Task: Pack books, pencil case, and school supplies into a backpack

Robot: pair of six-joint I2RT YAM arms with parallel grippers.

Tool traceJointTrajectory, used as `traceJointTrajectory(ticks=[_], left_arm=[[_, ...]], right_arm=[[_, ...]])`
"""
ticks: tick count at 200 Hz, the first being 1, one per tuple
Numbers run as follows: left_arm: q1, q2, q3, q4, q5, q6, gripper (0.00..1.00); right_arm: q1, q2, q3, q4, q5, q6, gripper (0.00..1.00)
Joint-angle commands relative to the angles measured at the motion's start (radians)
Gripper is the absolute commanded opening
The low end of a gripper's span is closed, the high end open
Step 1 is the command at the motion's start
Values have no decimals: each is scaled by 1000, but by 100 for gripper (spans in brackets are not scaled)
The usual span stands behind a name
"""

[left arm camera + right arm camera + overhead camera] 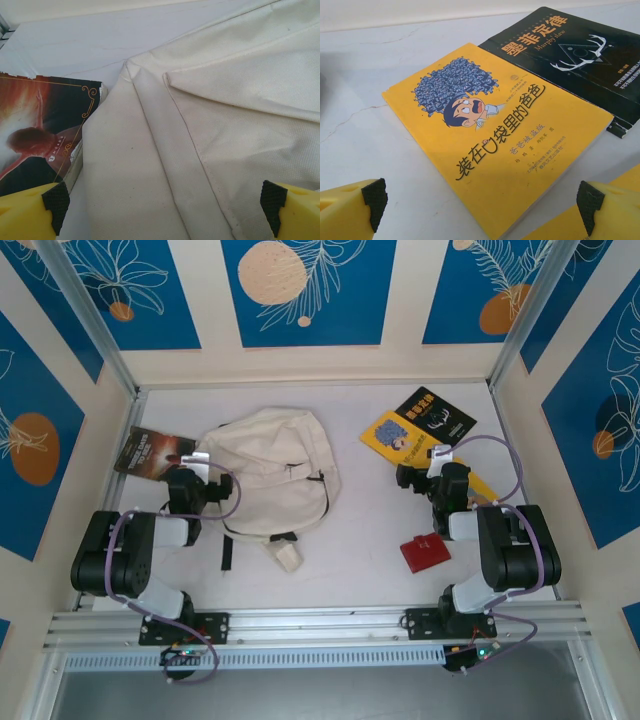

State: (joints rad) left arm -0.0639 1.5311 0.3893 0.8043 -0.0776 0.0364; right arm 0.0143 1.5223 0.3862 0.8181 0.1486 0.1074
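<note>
**Overhead and wrist views of the packing cell: task at its outset.** The large cream-white soft fabric backpack (270, 472), with black straps, lies flat on the white table (370, 540). It sits left of centre, just ahead of your left arm. You can see no book in it or on it, and the views do not tell you whether its main opening is unzipped.

The thin book with a dark brown photo cover (150, 452) lies on the table at the backpack's left edge. In the left wrist view its corner meets the fabric, though whether it slips under cannot be told. The thin yellow book with a blue cartoon figure (495, 140) and the thin black book with orange-yellow lettering (570, 55) lie far right, touching along one edge and well apart from the backpack. A small flat red item (425, 552) lies nearer your right arm's base. Its kind is unclear.

Your left gripper (164, 205) hangs over the backpack's fabric, jaws spread wide and holding nothing. Your right gripper (482, 202) hangs over the near corner of the yellow book, jaws likewise wide and empty.

Judged from this layout, no part of the packing is done. All the books remain outside, as does the red item if it counts among the supplies. You probably also have to open the backpack or hold it open before anything can go in. The left arm seems placed for the bag and the right for the yellow book.
</note>
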Motion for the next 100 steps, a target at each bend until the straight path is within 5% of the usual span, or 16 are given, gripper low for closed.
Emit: traceJointTrajectory(ticks=[1,100], left_arm=[[-8,5,13,27,21,10,100],[-7,6,17,19,24,8,100]], right_arm=[[-5,1,21,7,-13,1,99],[-5,1,21,7,-14,1,99]])
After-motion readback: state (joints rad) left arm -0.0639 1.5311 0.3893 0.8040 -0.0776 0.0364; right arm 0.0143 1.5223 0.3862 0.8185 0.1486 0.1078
